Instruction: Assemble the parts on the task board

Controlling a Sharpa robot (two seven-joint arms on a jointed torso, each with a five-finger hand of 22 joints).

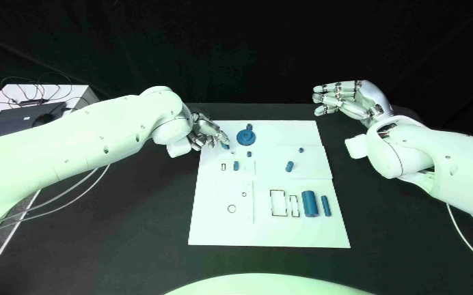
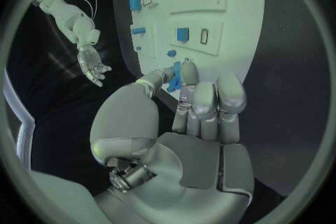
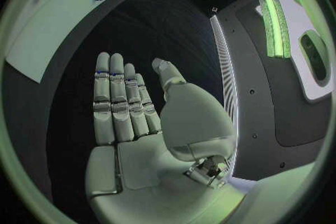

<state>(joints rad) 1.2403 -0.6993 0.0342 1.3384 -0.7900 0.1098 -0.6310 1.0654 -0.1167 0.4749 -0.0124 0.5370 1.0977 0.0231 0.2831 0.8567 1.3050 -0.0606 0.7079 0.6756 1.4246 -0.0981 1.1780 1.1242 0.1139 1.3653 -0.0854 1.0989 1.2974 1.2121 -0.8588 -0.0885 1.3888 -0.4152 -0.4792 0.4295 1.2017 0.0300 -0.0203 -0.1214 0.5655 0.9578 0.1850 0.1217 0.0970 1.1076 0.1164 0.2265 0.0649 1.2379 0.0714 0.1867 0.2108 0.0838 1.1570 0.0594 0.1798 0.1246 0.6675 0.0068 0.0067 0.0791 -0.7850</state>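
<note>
Left robot hand (image 2: 183, 102) pinches small blue part (image 2: 173, 77) — right robot hand (image 1: 347, 98) open.

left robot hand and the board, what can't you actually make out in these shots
- Head view: the left robot hand covers the task board's corner; the small blue part at its fingertips is mostly hidden.
- Left wrist view: that part sits between thumb and fingers; its shape is unclear.
- Head view: small board outlines are too tiny to read.
- Right robot hand holds nothing.
</note>
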